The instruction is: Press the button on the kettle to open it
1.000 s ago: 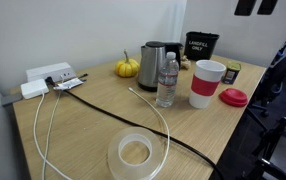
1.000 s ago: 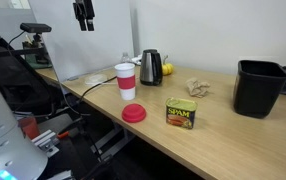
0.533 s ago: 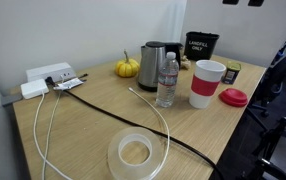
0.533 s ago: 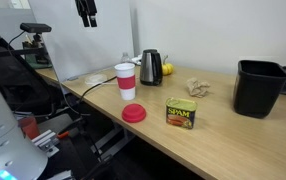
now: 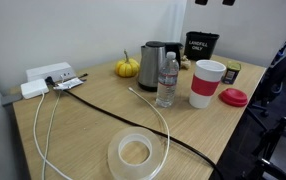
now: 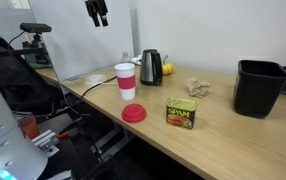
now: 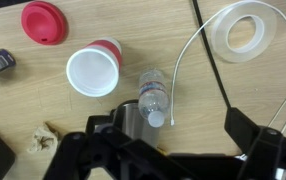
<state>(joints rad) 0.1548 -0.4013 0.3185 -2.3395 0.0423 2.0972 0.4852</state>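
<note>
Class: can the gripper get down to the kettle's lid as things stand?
Probably yes: the gripper hangs high, nothing covers the kettle from above; the water bottle stands close beside it.

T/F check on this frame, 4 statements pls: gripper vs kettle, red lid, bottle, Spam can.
1. The gripper touches the kettle. False: it hangs high above the table, apart from the kettle.
2. The red lid lies on the table, off the cup. True.
3. The bottle stands right by the kettle. True.
4. The Spam can sits in the black bin. False: it stands on the table, apart from the bin.
</note>
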